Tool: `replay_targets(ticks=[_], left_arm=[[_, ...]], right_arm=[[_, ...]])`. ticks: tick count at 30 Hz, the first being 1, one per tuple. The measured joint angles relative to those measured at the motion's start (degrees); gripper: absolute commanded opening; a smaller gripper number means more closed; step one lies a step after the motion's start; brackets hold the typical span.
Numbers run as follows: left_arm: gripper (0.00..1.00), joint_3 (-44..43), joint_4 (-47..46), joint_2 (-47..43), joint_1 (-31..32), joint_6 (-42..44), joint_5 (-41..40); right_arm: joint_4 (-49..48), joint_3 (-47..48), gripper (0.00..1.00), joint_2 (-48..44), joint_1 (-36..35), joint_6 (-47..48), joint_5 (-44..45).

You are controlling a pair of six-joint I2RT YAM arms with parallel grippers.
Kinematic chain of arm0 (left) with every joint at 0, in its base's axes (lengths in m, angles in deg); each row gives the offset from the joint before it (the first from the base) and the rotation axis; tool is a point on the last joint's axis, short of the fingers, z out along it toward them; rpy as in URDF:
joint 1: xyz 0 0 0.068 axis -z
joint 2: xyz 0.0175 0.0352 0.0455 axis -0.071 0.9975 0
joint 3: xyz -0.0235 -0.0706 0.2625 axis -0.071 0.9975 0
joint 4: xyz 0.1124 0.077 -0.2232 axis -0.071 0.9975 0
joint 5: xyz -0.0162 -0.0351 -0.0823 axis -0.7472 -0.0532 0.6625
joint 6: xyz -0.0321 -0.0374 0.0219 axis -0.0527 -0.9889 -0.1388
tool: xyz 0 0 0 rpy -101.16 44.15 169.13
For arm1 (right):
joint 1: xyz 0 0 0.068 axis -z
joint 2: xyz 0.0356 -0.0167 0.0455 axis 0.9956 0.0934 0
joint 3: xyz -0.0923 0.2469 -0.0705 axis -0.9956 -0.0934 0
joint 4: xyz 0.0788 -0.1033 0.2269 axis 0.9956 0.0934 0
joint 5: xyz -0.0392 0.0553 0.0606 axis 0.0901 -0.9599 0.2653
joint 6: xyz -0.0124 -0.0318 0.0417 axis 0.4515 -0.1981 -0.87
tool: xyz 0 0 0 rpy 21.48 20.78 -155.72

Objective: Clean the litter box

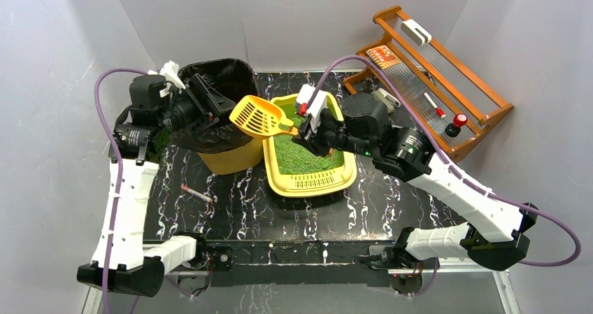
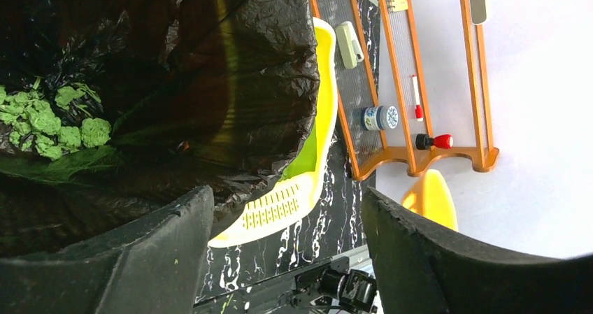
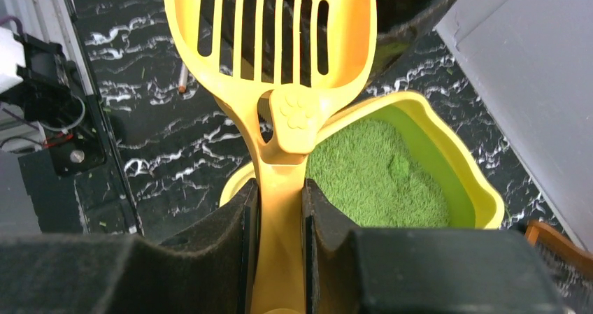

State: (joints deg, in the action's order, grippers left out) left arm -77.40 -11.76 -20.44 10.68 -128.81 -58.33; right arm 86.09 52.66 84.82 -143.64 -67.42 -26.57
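The right gripper (image 3: 280, 212) is clamping the empty scoop (image 1: 257, 116) beside the bin (image 1: 225, 161), while the left gripper (image 2: 287, 212) is hanging with its jaws apart. Green clumps (image 2: 49, 122) are lying in the bag. The litter box (image 1: 308, 180), sitting mid-frame, seems to be holding one more lump (image 3: 400, 166).

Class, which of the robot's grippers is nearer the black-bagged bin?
Left. The left gripper hovers over the bin's bag, at its rim. The right gripper is off to the bin's side, over the litter box, shut on the scoop.

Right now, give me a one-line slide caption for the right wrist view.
Right gripper shut on the handle of the orange scoop, above the green-filled litter box.
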Motion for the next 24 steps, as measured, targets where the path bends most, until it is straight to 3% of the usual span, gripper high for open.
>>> replay_targets(ticks=[5, 14, 24], left_arm=[[0.82, 0.0, -0.37, -0.76, 0.0, -0.79, -1.16], [0.84, 0.0, -0.39, -4.15, 0.0, -0.44, -5.4], [0.85, -0.02, 0.57, -5.01, 0.0, 1.68, -9.66]], right_arm=[[5.79, 0.02, 0.0, 0.83, 0.0, -0.22, 3.02], [16.92, 0.28, 0.0, 4.26, 0.98, -3.08, 12.79], [26.16, 2.75, 0.05, 15.34, 12.13, -5.25, 13.31]])
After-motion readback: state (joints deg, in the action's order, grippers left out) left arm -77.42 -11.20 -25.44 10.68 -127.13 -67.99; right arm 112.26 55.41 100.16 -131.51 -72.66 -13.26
